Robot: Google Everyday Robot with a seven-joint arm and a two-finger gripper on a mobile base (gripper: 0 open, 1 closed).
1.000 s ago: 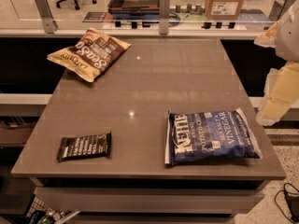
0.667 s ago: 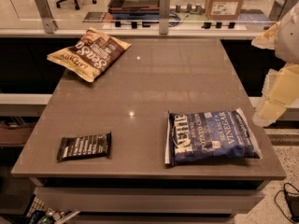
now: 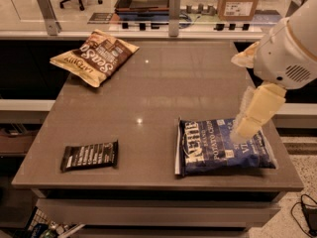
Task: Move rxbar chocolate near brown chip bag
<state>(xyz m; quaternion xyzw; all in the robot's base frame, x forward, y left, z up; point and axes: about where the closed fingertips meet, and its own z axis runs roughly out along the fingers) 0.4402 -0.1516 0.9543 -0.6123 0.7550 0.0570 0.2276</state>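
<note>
The rxbar chocolate [image 3: 89, 155], a small flat dark wrapper with white text, lies near the table's front left corner. The brown chip bag [image 3: 95, 56], tan-gold and dark brown with white lettering, lies at the table's far left. My gripper [image 3: 246, 129] hangs from the white arm [image 3: 286, 48] at the right side. It is above the right part of the blue chip bag, far from both the bar and the brown bag. It holds nothing that I can see.
A blue Kettle chip bag [image 3: 223, 147] lies at the front right of the grey-brown table [image 3: 163, 88]. A rail with metal posts [image 3: 173, 6] runs behind the table. A cardboard box [image 3: 239, 1] stands at the back right.
The arm has swung left and down, bringing the gripper from beside the table's right edge to above the blue bag. The bar and both bags have not moved.
</note>
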